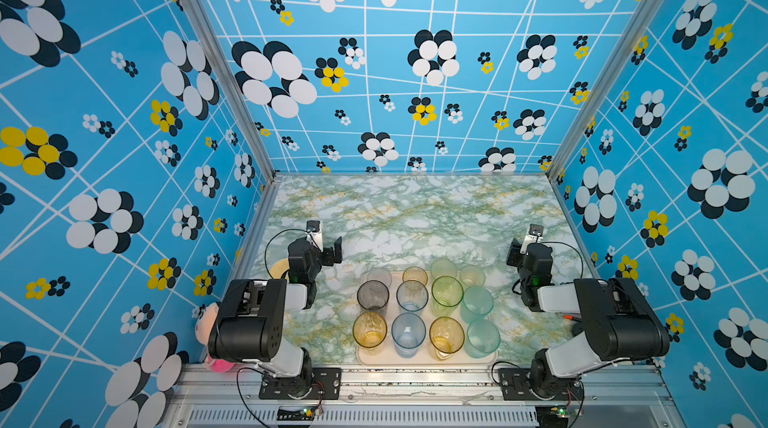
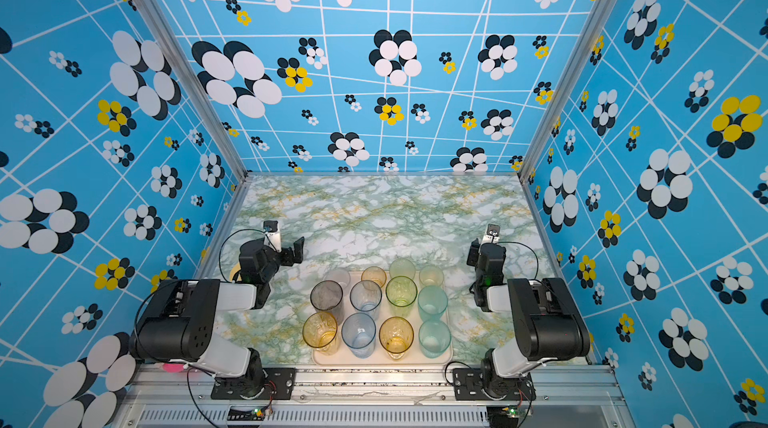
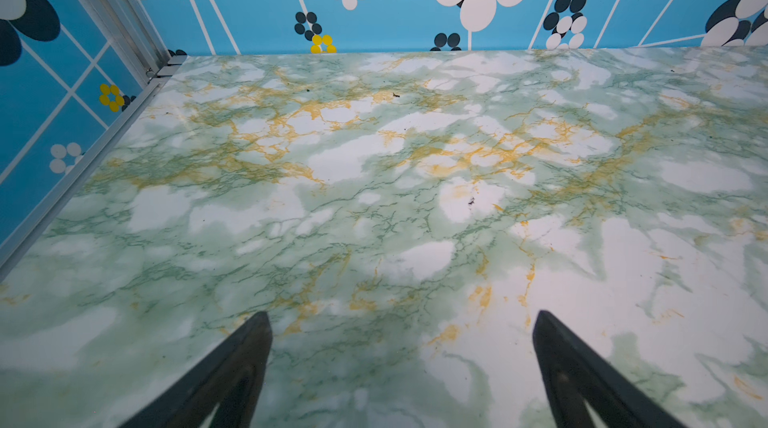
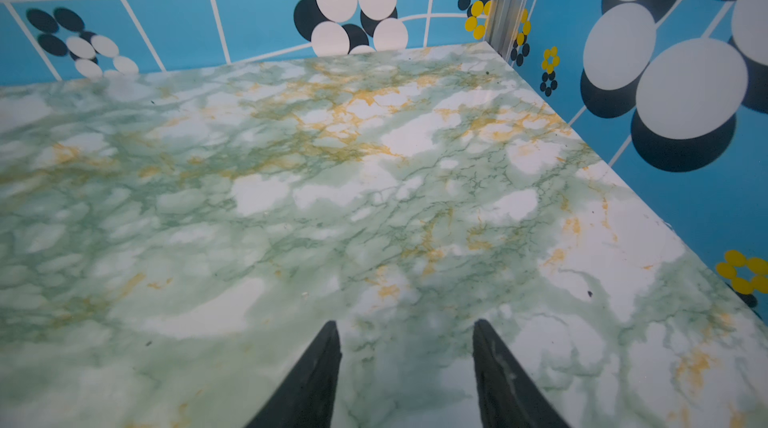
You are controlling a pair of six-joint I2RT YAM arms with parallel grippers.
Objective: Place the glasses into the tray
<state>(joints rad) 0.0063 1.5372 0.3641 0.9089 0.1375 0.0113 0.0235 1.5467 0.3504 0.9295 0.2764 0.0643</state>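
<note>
The cream-pink tray [image 1: 428,359] [image 2: 376,360] lies at the front middle of the marble table. Several glasses stand upright in it in rows: smoky grey [image 1: 372,296], blue [image 1: 411,295], green [image 1: 446,291], teal [image 1: 476,301], amber [image 1: 369,329]. Short ones line the tray's far edge, among them an amber one [image 1: 414,275]. My left gripper [image 1: 334,250] [image 3: 401,322] hangs open left of the tray, over bare table. On the tray's right side my right gripper [image 1: 514,253] [image 4: 405,330] is open too, its jaws narrower, nothing between them.
A round yellow disc [image 1: 277,269] lies half hidden behind the left arm. At the front left edge sits a pink plush toy [image 1: 210,332]. Beside the right arm lies a small orange-tipped object [image 1: 568,316]. Blue patterned walls close in three sides.
</note>
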